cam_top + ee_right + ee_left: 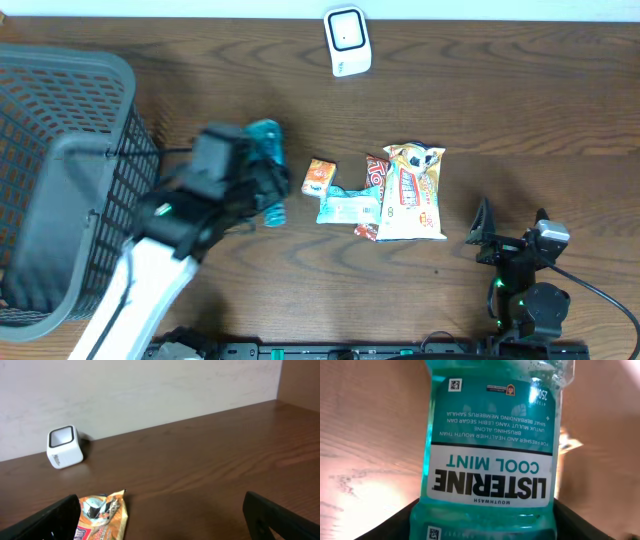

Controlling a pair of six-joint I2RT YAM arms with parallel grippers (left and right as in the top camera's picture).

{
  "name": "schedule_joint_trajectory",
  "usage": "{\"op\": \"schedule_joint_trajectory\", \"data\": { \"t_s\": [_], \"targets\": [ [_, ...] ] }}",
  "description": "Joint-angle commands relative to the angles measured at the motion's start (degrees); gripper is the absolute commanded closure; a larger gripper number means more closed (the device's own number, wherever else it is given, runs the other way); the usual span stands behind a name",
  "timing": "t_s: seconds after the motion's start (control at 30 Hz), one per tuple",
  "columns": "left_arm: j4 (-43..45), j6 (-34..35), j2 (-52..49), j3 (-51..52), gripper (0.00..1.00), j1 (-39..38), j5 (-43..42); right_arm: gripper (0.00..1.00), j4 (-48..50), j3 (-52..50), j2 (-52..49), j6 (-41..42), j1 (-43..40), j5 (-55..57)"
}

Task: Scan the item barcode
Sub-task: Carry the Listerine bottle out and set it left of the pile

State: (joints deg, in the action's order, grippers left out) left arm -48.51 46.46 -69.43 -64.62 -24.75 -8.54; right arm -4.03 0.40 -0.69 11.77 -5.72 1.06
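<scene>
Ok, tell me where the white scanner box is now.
The white scanner box stands at the far edge of the table, top centre of the overhead view, beyond the snack packets; the right wrist view shows it at left by the wall.

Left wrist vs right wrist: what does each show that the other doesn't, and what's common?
Left wrist only: the Listerine bottle, label upside down, filling the view between the fingers of the left gripper. Right wrist only: the white scanner by the wall, an orange snack bag, and the right gripper, open with nothing between its fingers. Both: the brown wooden table.
</scene>
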Motion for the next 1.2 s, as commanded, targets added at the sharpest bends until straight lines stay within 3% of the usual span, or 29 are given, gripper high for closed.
{"op": "schedule_joint_trajectory", "data": {
  "t_s": [0.0,0.37,0.57,0.67,0.77,1.0,1.17],
  "targets": [
    [1.86,-0.68,-5.84,-1.84,0.48,-3.39,6.78,0.01,-0.24,-0.09,0.35,0.59,-0.24,-0.07],
    [6.78,7.34,-27.93,-1.84,0.48,-8.28,9.35,0.01,-0.24,-0.09,0.35,0.61,-0.24,-0.07],
    [8.92,8.83,-34.03,-1.84,0.48,-11.39,9.18,0.01,-0.24,-0.11,0.35,0.61,-0.24,-0.07],
    [8.94,8.81,-33.97,-1.84,0.33,-12.17,9.27,0.01,-0.24,-0.09,0.35,0.61,-0.24,-0.09],
    [8.74,8.74,-33.24,-1.84,0.11,-12.24,9.29,0.01,-0.24,-0.09,0.35,0.61,-0.24,-0.07],
    [8.76,6.75,-28.37,-1.84,0.05,-12.20,12.11,0.01,-0.24,-0.09,0.35,0.61,-0.24,-0.07],
    [8.79,0.66,-20.44,-1.86,0.00,-12.20,15.78,0.01,-0.24,-0.09,0.35,0.59,-0.24,-0.07]
  ]
}}
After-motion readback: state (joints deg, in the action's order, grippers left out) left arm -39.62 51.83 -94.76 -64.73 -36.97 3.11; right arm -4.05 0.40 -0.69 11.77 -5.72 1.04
